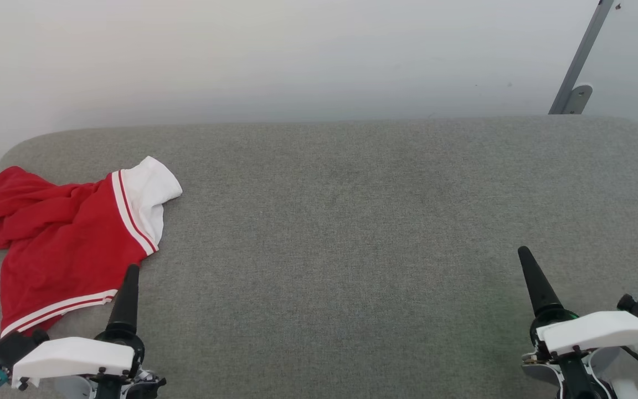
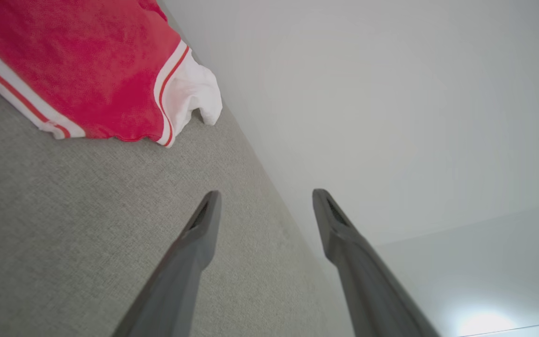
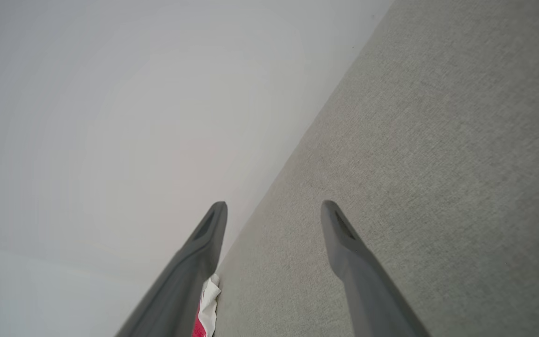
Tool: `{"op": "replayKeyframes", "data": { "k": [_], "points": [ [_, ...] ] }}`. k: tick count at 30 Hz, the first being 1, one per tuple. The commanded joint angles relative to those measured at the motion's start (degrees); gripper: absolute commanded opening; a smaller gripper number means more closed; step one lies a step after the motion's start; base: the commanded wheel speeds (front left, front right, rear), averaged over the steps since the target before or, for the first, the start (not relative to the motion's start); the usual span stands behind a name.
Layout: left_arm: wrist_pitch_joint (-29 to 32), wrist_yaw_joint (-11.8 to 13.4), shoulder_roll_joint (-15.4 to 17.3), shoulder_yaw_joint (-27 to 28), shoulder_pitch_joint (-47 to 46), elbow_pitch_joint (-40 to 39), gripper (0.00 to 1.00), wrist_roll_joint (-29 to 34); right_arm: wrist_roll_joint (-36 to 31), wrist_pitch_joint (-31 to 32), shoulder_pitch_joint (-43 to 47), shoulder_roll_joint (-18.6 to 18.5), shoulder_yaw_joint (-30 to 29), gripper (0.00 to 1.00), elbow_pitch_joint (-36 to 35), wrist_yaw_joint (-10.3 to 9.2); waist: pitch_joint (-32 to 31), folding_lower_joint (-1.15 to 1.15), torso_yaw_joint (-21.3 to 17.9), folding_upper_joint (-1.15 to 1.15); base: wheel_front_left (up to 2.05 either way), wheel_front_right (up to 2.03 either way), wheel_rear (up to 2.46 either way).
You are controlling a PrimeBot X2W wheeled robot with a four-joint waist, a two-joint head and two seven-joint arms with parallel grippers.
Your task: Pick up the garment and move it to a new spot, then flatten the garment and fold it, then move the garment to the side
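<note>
**Left edge.** The garment [image 1: 70,238] lies in a crumpled red heap at the far left of the grey cloth-covered table [image 1: 352,221], with part of it running off the left side of the head view. One white cuff [image 1: 150,191] is turned up at the heap's far right corner. A second striped edge [image 1: 58,309] lies along its near side. Bunched like this, the heap shows no clean long axis, though the line from one striped end to the other runs roughly near-left to far-right.

**Lower left.** The left gripper [image 2: 265,199] hovers with its two dark fingers spread wide and nothing between them. In the head view its tip sits just beside the garment's near right edge. The left wrist view shows the cloth ahead and to the left of the fingers, apart from them. The garment therefore lies forward and leftward of this gripper, a short reach away.

**Centre.** Bare grey table surface, with a pale wall [image 1: 297,55] behind it.

**Lower right.** The right gripper [image 3: 274,208] is likewise spread and empty, well apart from the garment across the whole table. The left arm is plainly the nearer, so the first pick-up would seem to fall to it.

**Upper right.** A grey metal bracket [image 1: 576,72] leans against the wall.
</note>
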Motion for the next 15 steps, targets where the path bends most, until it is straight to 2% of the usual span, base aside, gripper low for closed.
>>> {"op": "replayKeyframes", "data": {
  "k": [1, 15],
  "points": [
    [-0.97, 0.50, 1.06, -0.52, -0.58, -1.63, 1.00, 4.06, -4.01, -0.71, -1.95, -0.48, 0.42, 1.00, -1.04, 0.01, -0.01, 0.00, 0.01, 0.00, 0.00, 0.00, 0.00],
    [-3.99, -0.30, 1.95, -0.61, 0.57, -2.88, 1.00, 14.84, -15.90, -2.75, -2.23, -0.62, 1.13, 1.00, -2.04, 0.01, -0.06, 0.00, -0.19, 0.00, 0.00, 0.00, 0.00]
  ]
}}
